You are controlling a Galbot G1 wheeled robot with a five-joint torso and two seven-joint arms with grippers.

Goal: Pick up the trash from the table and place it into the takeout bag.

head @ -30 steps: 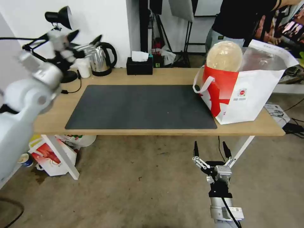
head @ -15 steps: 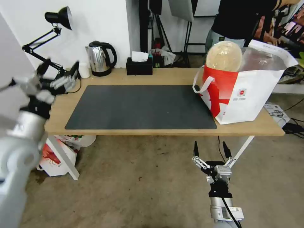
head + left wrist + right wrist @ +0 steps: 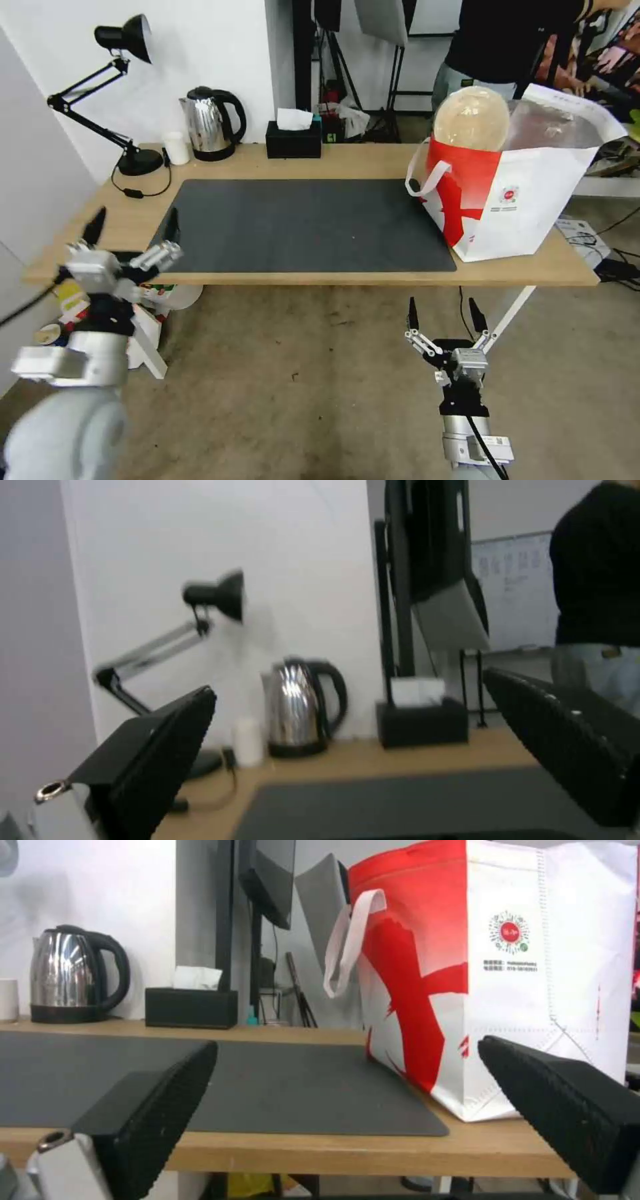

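Note:
The takeout bag (image 3: 533,200), white with a red panel, stands open on the right end of the table (image 3: 333,277). A piece of trash, the beige lidded bowl (image 3: 472,119), sticks up out of the bag's mouth on edge. My left gripper (image 3: 133,227) is open and empty at the table's front-left corner, by the dark mat (image 3: 300,223). My right gripper (image 3: 443,310) hangs open and empty below the table's front edge, to the left of the bag. Its wrist view looks along the mat (image 3: 267,1080) to the bag (image 3: 533,965) between its open fingers (image 3: 153,1100).
Along the table's back edge stand a black desk lamp (image 3: 127,40), a small white cup (image 3: 177,147), a steel kettle (image 3: 210,123) and a black tissue box (image 3: 293,137). Packages and tubs (image 3: 167,293) sit on the floor under the left end.
My left arm has swung down from the lamp and kettle at the back left to the table's front-left corner. The right arm, the bag and the bowl have not moved.

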